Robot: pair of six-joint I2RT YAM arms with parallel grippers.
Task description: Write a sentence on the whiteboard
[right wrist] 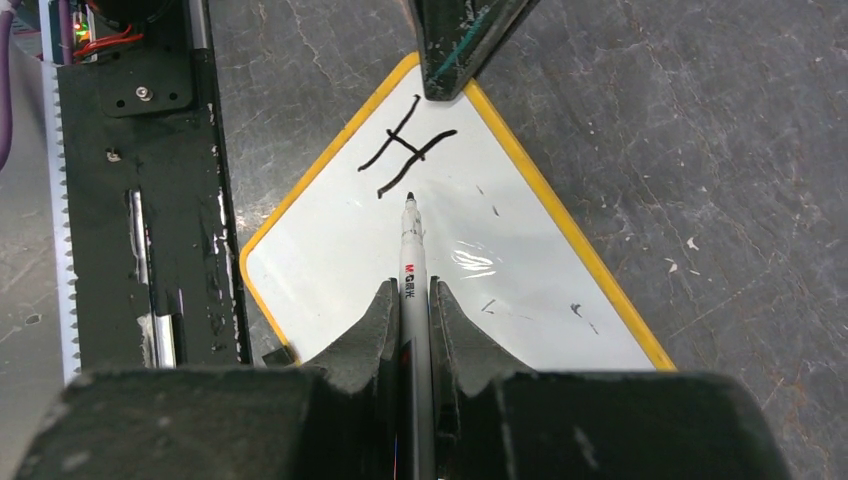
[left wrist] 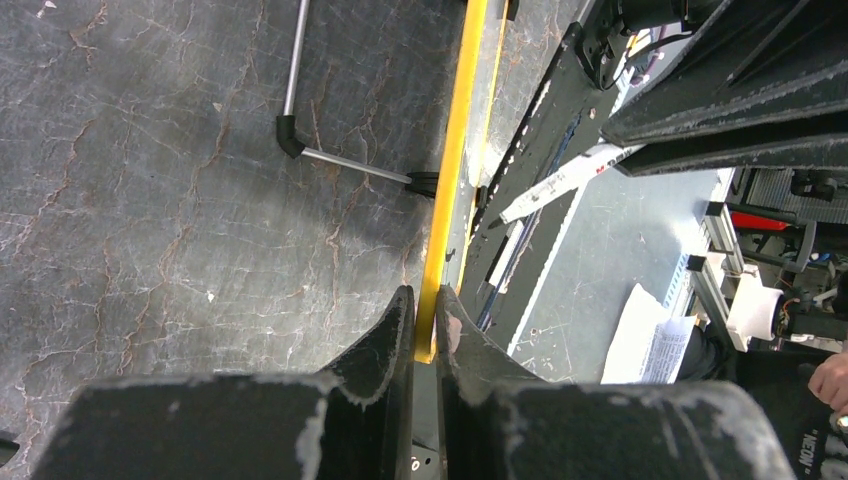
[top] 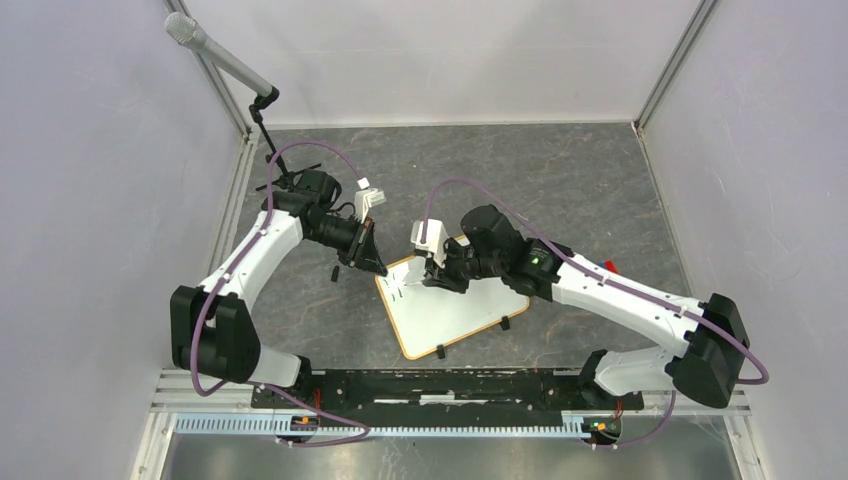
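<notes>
Find whiteboard (top: 455, 315) tilted up on dark grey marbled table (top: 580, 180), turned diagonally, one corner pointing toward the arm bases. Count two black clip feet (top: 440, 351) on the edge facing the right arm's base.

Log left gripper (top: 378, 268) at the board's far-left corner. From the left wrist view, read jaws as narrow, pinching the yellow-tan frame (left wrist: 452, 180) edge-on between the fingertips (left wrist: 400, 310). From the right wrist view, see the same gripper covering that corner from above.

Log right gripper (right wrist: 410, 292) over the board's left part, jaws narrow, clamped on a white marker (right wrist: 411, 250) with black tip, barrel aimed down toward the white surface.

Of the sentence, read one black character only: H (right wrist: 408, 148), near the clamped corner. Locate marker tip just beside the H's lower stroke; cannot tell touching or just above.

Record also a grey microphone (top: 190, 30) on black tripod stand (top: 285, 180) at far left, well apart from board.
</notes>
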